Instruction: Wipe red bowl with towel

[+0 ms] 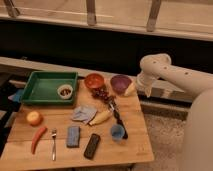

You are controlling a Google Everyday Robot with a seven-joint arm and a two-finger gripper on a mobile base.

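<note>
jaws by purple bowl point(119, 81), far-right worktop point(135, 145) edge; spread | towel point(83, 114) front-left of them, mid-worktop | red bowl point(94, 80) beyond towel

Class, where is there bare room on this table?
Right edge, between purple bowl and cup; front right corner past the remote. Crowded from red bowl to towel. Gripper hangs by the purple bowl.
</note>
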